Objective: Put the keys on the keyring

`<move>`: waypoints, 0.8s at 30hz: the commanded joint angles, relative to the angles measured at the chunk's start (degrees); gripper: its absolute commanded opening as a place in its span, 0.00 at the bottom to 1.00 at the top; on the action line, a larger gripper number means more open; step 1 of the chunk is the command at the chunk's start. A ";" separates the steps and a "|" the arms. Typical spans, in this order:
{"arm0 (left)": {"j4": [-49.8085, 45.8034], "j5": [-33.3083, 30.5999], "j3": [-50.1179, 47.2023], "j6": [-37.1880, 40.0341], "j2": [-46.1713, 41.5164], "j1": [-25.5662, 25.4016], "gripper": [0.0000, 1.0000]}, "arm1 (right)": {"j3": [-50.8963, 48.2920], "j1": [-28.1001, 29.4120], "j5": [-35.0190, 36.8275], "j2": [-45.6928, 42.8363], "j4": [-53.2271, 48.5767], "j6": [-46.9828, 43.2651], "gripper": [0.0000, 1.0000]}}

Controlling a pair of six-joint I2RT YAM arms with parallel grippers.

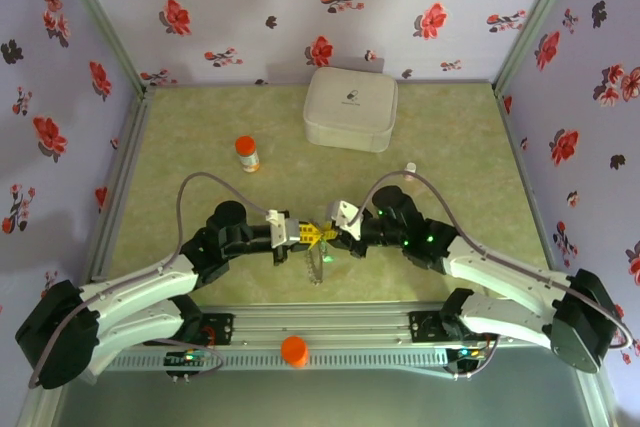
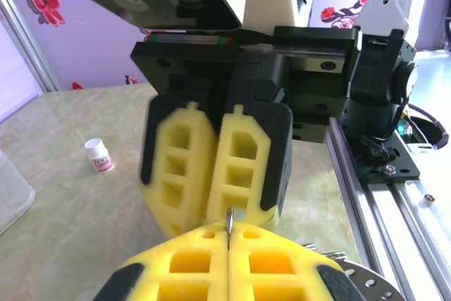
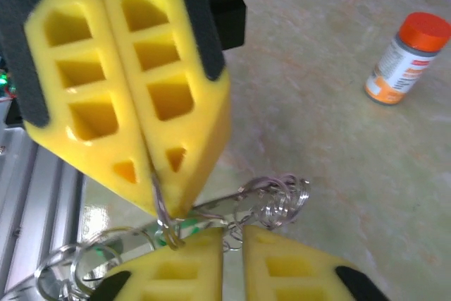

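The keyring [image 3: 278, 202], a limp tangle of thin shiny loops, hangs pinched in the left gripper [image 3: 165, 206], with the right gripper [image 3: 232, 244] slightly parted just beside it.

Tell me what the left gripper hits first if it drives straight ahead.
The right gripper: it faces the left gripper tip to tip, very close, with only the pinched keyring between. Exact gap unclear.

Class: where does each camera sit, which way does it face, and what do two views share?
Top external: above, behind the robot, looking down on the table; left arm and right arm show.
Left wrist: on the left gripper, its fingertips at bottom, facing the right gripper.
Right wrist: mirrored, own fingertips low, facing the left gripper.
Shared: orange-capped bottle, top and right wrist.
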 commanded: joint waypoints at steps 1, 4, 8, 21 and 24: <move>2.54 -0.81 0.04 2.08 -1.59 0.02 0.00 | -1.39 -0.41 3.64 -4.34 -1.81 -0.46 0.23; 3.66 -1.48 -0.18 2.02 -1.78 0.06 0.00 | -2.16 -0.40 3.11 -6.33 -4.46 -0.71 0.28; 5.71 -1.80 -0.31 1.36 -1.45 0.17 0.00 | -3.14 -0.32 0.92 -5.85 -5.02 1.02 0.30; 8.31 -2.28 -0.27 0.28 -1.42 0.26 0.00 | -6.24 0.07 -3.46 -1.04 6.55 5.52 0.35; 8.71 -2.25 -0.35 0.05 -1.42 0.26 0.00 | -6.55 0.12 -2.94 -0.32 9.34 6.03 0.35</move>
